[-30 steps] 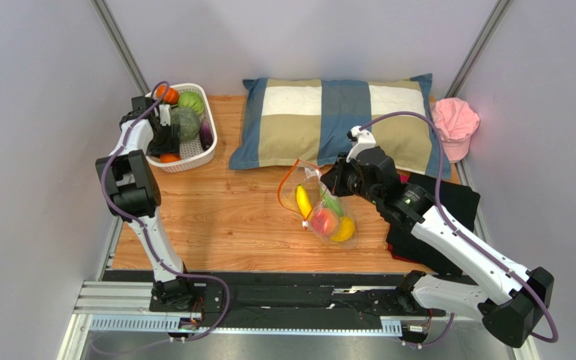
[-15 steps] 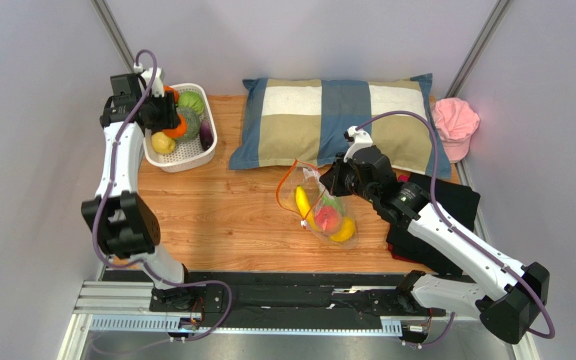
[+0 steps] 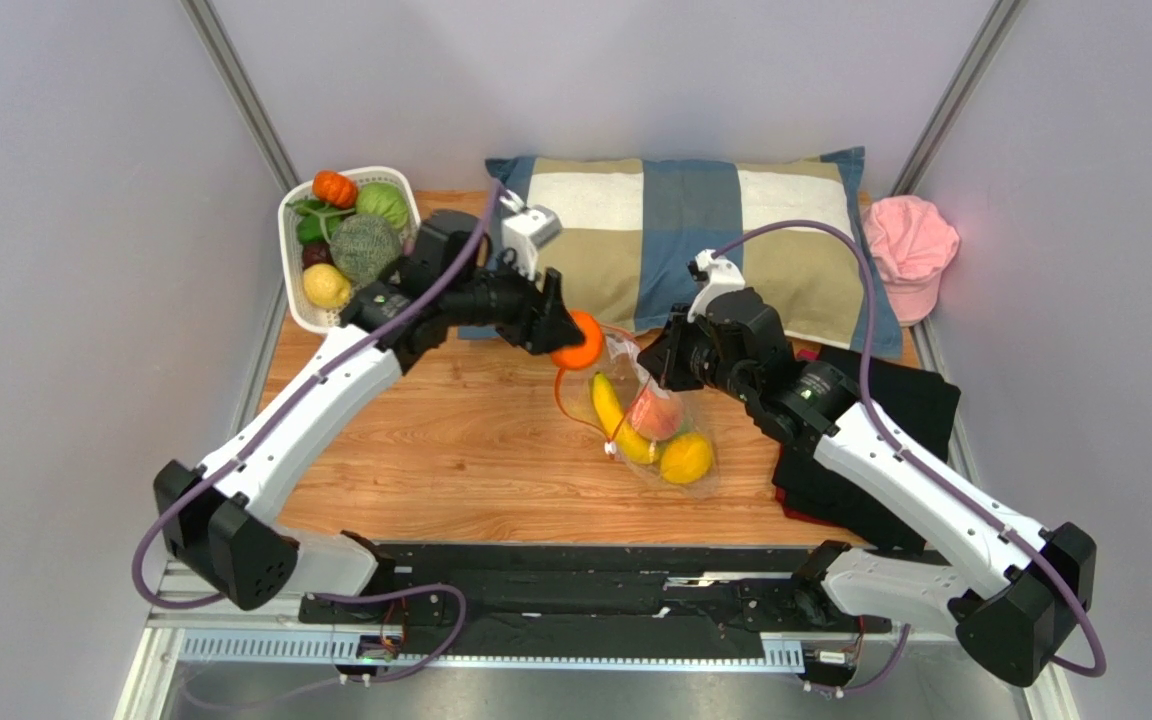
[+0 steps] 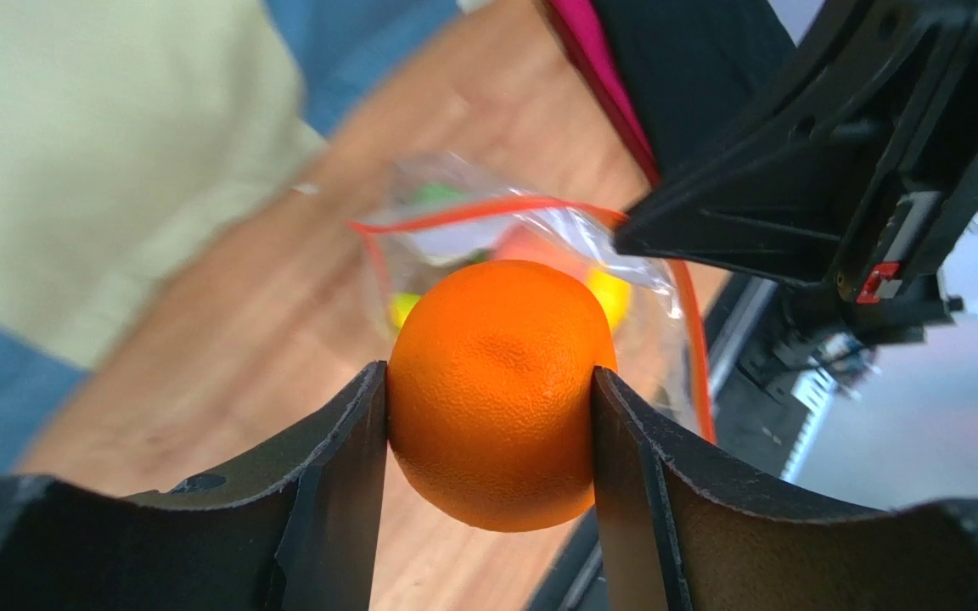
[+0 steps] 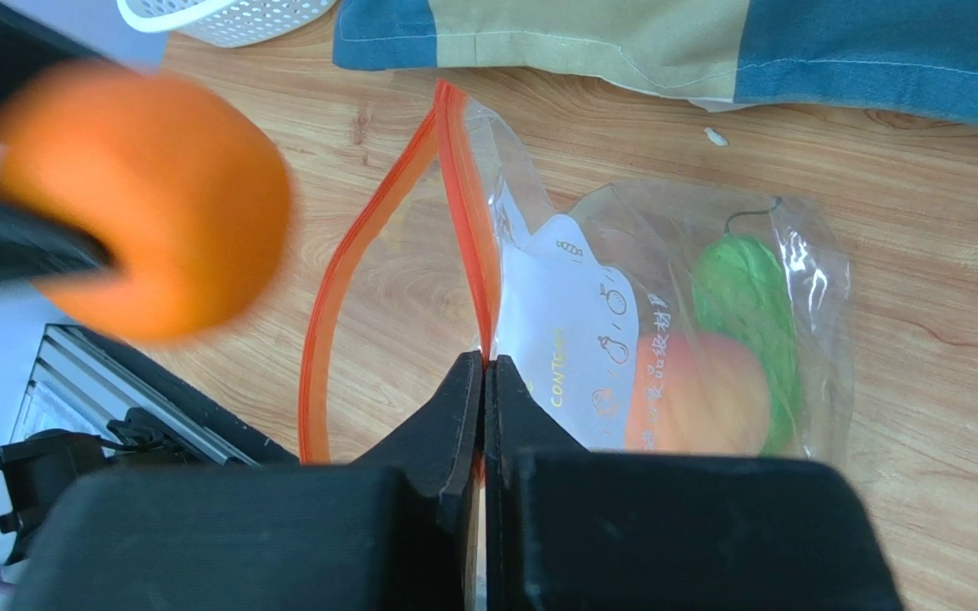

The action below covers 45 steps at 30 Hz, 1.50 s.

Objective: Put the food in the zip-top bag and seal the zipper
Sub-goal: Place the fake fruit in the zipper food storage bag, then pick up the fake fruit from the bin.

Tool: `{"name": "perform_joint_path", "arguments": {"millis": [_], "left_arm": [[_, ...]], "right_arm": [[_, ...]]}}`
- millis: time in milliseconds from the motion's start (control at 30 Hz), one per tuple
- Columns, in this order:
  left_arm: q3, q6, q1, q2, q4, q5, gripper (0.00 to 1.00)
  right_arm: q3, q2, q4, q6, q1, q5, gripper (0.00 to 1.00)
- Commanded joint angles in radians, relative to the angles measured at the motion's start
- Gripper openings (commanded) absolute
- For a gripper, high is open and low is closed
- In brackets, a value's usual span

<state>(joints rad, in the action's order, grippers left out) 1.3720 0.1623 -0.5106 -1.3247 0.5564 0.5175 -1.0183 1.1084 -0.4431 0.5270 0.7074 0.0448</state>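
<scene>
now the left gripper (image 4: pixel 492 382), clamped on a round orange plastic fruit (image 3: pixel 581 342), has swung from the white basket (image 3: pixel 285 240) to the mouth of the clear zip-top bag (image 5: pixel 660 293); the closed right gripper (image 5: pixel 483 382) pinches its orange-red zipper (image 5: pixel 328 293). release follows.

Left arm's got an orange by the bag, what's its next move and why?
Probably ease the left gripper down until the orange enters the open bag, then release: the right gripper pinches the zipper, and the orange hangs just short of the mouth.
</scene>
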Motion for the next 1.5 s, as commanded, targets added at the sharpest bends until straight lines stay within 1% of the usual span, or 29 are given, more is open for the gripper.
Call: {"name": "perform_joint_path", "arguments": {"millis": [0,67,133,167,200,267,300,367,467,500,567,600,633,700,733,800,833,900,933,967,1033,1067,1133,1167,1200,1233,1300,1433,1467], "left_arm": [[-0.018,0.138,-0.1,-0.082,-0.099,-0.001,0.39],[0.016,0.172,-0.124,-0.149,-0.096,-0.004,0.43],[0.05,0.192,-0.126,-0.2,-0.082,-0.025,0.57],[0.07,0.191,-0.117,-0.212,-0.046,-0.046,0.63],[0.097,0.183,-0.109,-0.218,-0.036,-0.045,0.73],[0.104,0.157,-0.08,-0.186,-0.05,-0.042,0.83],[0.098,0.142,-0.071,-0.165,-0.062,-0.037,0.99],[0.09,0.102,-0.024,-0.094,-0.078,-0.028,0.99],[0.078,0.103,0.078,-0.028,-0.063,0.015,0.99],[0.07,0.099,0.166,-0.019,-0.052,0.009,0.99],[0.061,0.082,0.266,-0.008,-0.02,-0.04,0.99],[0.053,0.068,0.362,-0.01,-0.01,-0.066,0.99],[0.05,0.068,0.423,-0.017,-0.001,-0.101,0.99],[0.041,0.06,0.504,-0.028,-0.018,-0.115,0.98],[0.045,0.053,0.602,-0.054,-0.026,-0.161,0.97],[0.106,0.011,0.664,-0.103,-0.013,-0.2,0.95],[0.139,-0.053,0.699,-0.167,0.026,-0.261,0.93],[0.218,-0.139,0.722,-0.234,0.048,-0.295,0.93],[0.238,-0.229,0.727,-0.29,0.06,-0.351,0.93],[0.251,-0.275,0.744,-0.316,0.06,-0.353,0.93],[0.294,-0.41,0.757,-0.39,0.092,-0.3,0.92],[0.312,-0.531,0.768,-0.416,0.112,-0.284,0.93],[0.372,-0.625,0.768,-0.49,0.161,-0.303,0.93],[0.415,-0.712,0.768,-0.513,0.181,-0.316,0.93],[0.441,-0.751,0.77,-0.562,0.203,-0.329,0.93],[0.458,-0.795,0.771,-0.58,0.233,-0.329,0.93],[0.489,-0.878,0.779,-0.617,0.238,-0.332,0.93],[0.539,-0.986,0.781,-0.688,0.263,-0.32,0.94],[0.582,-1.006,0.779,-0.706,0.287,-0.312,0.94]], "right_arm": [[-0.052,-0.015,0.05,0.028,-0.008,-0.026,0.0],[-0.062,-0.015,0.049,0.037,-0.006,-0.029,0.0],[-0.075,-0.012,0.049,0.041,-0.009,-0.029,0.0],[-0.08,-0.012,0.047,0.041,-0.009,-0.029,0.0],[-0.083,-0.012,0.046,0.042,-0.009,-0.031,0.0],[-0.091,-0.022,0.041,0.048,-0.014,-0.029,0.0],[-0.092,-0.025,0.038,0.048,-0.019,-0.029,0.0],[-0.092,-0.038,0.03,0.051,-0.025,-0.031,0.0],[-0.088,-0.044,0.017,0.048,-0.043,-0.031,0.0],[-0.085,-0.048,0.015,0.048,-0.058,-0.031,0.0],[-0.074,-0.051,0.015,0.048,-0.075,-0.063,0.0],[-0.069,-0.053,0.015,0.05,-0.088,-0.066,0.0],[-0.066,-0.053,0.017,0.05,-0.091,-0.069,0.0],[-0.062,-0.053,0.015,0.048,-0.103,-0.077,0.0],[-0.06,-0.053,0.017,0.047,-0.103,-0.079,0.0],[-0.054,-0.051,0.017,0.041,-0.108,-0.083,0.0],[-0.052,-0.051,0.017,0.038,-0.109,-0.085,0.0],[-0.051,-0.047,0.018,0.036,-0.115,-0.088,0.0],[-0.049,-0.048,0.017,0.034,-0.117,-0.089,0.0],[-0.048,-0.045,0.017,0.036,-0.12,-0.091,0.0],[-0.045,-0.044,0.017,0.034,-0.121,-0.094,0.0],[-0.045,-0.042,0.018,0.034,-0.123,-0.095,0.0],[-0.04,-0.044,0.017,0.036,-0.126,-0.097,0.0],[-0.037,-0.047,0.017,0.036,-0.128,-0.098,0.0],[-0.036,-0.05,0.017,0.036,-0.129,-0.1,0.0],[-0.032,-0.051,0.017,0.034,-0.131,-0.1,0.0],[-0.028,-0.053,0.018,0.036,-0.137,-0.103,0.0],[-0.023,-0.047,0.017,0.036,-0.143,-0.111,0.0],[-0.025,-0.045,0.015,0.036,-0.141,-0.112,0.0]]}}
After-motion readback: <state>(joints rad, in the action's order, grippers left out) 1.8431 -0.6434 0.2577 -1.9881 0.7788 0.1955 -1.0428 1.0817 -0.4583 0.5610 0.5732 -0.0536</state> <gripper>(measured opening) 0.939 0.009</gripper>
